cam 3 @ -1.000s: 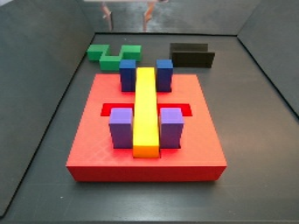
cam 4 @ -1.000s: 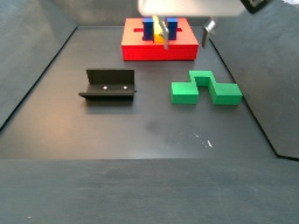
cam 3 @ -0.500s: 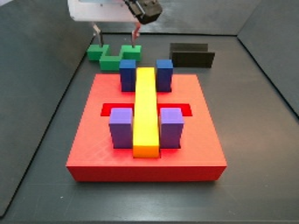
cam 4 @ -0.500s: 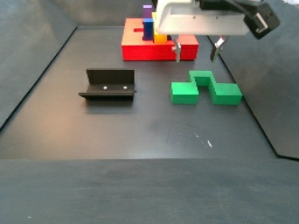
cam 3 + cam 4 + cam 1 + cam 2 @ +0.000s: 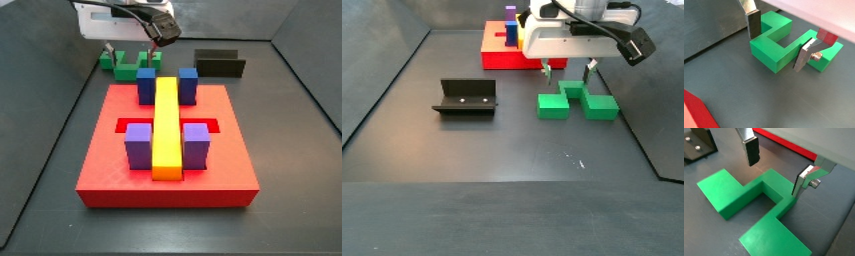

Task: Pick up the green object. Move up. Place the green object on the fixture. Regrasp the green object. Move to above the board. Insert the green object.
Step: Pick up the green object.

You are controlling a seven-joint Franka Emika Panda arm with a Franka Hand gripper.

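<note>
The green object lies flat on the dark floor, between the fixture and the right wall; it also shows in a side view behind the board. My gripper hangs just above it, open. In both wrist views the silver fingers stand on either side of the green object's middle step, apart from it, with my gripper holding nothing. The red board carries a yellow bar, blue blocks and purple blocks.
The black fixture stands beside the green object, and shows at the edge of a wrist view. The board's red edge lies just beyond the fingers. Dark walls enclose the floor on all sides.
My gripper has come down from higher up to just over the green object, so its open fingers now straddle it. The green object has not moved.
</note>
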